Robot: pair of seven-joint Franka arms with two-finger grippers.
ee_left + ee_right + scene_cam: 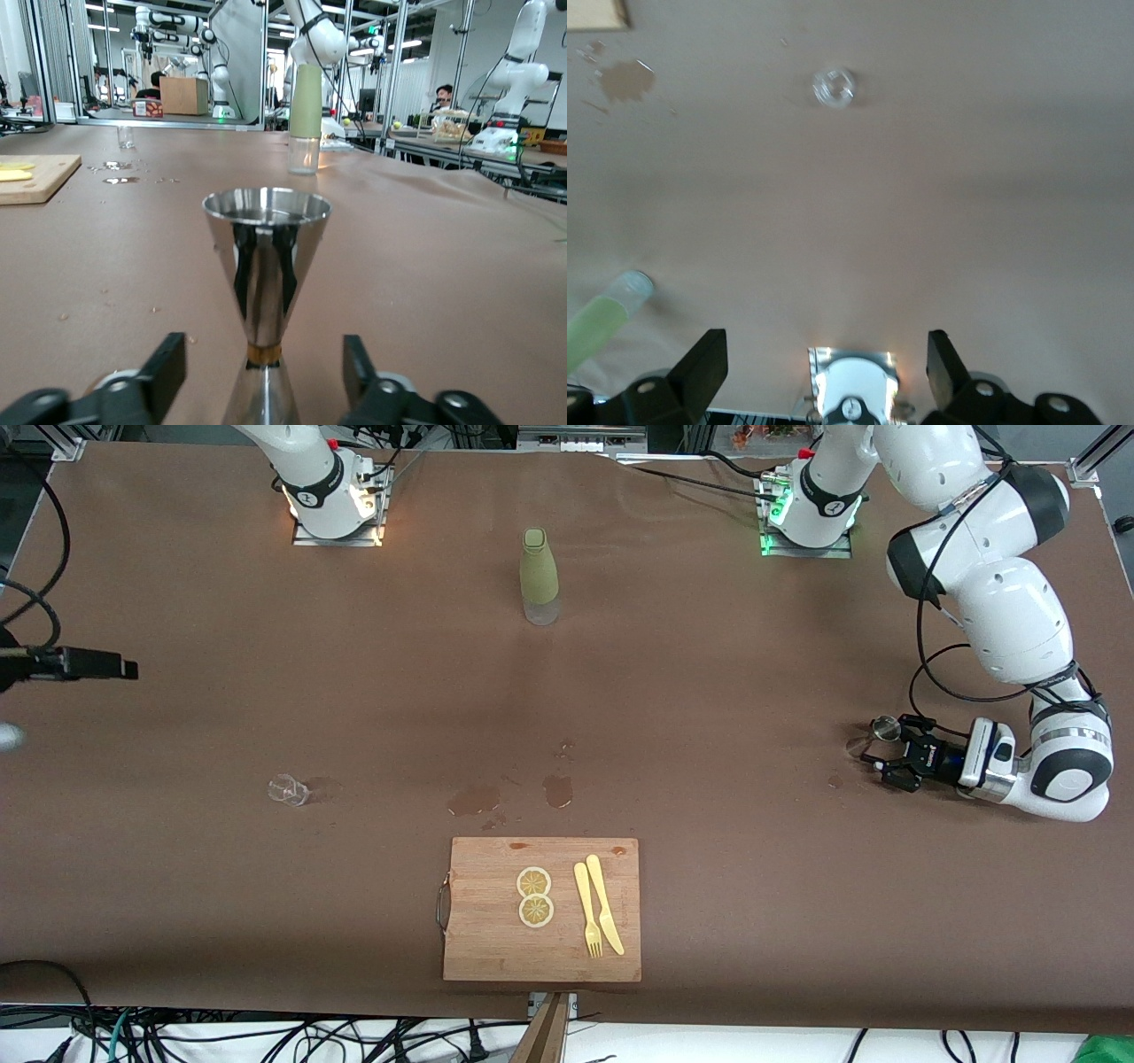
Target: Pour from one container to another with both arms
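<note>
1. The table (726, 646), covered in brown paper, carried damp spill marks (478, 799) near the middle of its front half, just above a wooden cutting board (483, 948) at the front edge.
2. The left arm reached low toward its own end of the table; the left gripper (881, 766) lay level with the surface, jaws apart on either side of the jigger (883, 729) and clear of it, as the left wrist view showed.
3. The right gripper (824, 363) hung high at the right arm's end, jaws wide apart and empty, looking down on the glass cup (288, 789).
4. A green bottle (539, 576) stood toward the back edge, midway between the two bases.
5. The jigger stood upright on the table near the left arm's edge, set down.
6. The glass cup sat well apart from it, toward the right arm's end.
7. By my judgement the pour was finished and both vessels released; only the arms' withdrawal seemed left.
</note>
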